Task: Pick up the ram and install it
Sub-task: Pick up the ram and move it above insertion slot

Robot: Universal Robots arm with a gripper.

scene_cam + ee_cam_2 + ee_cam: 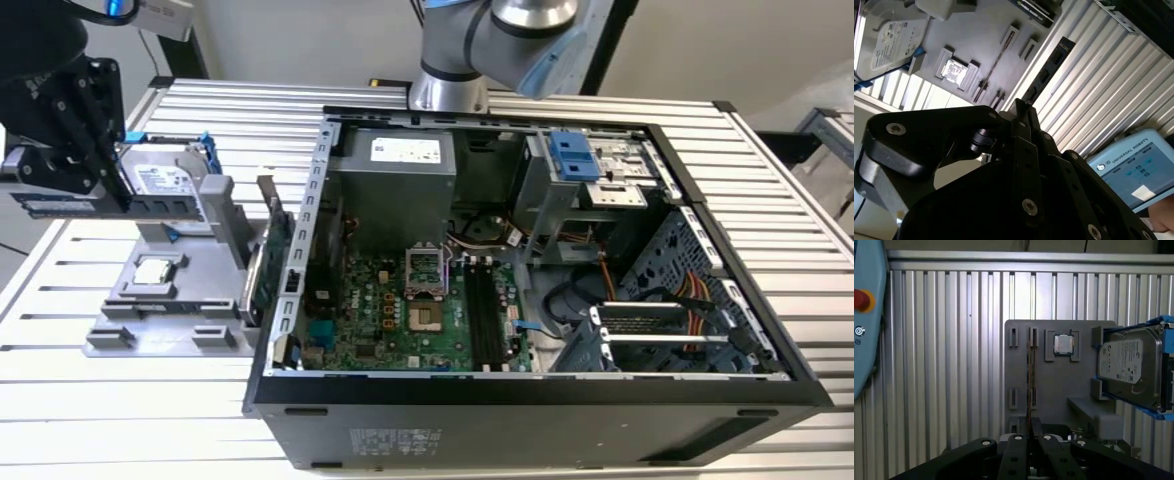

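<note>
My gripper (60, 190) hangs at the exterior view's left, above and beside the grey parts holder (160, 300). It is shut on the ram (54, 207), a thin dark stick lying level under the black fingers. In the second wrist view the ram (1046, 70) sticks out past the gripper (1021, 107) over the ribbed table. In the first wrist view the ram (1029, 380) shows edge-on, rising from the gripper (1030, 426). The open computer case (534, 395) lies to the exterior view's right, its black memory slots (487, 315) beside the processor socket.
A hard drive with blue rails (167, 180) stands on the holder next to the gripper, with a processor chip (154, 270) below it. A green card with a metal bracket (274, 270) stands against the case wall. A teach pendant (1134, 170) is held in a person's hand at the table's side.
</note>
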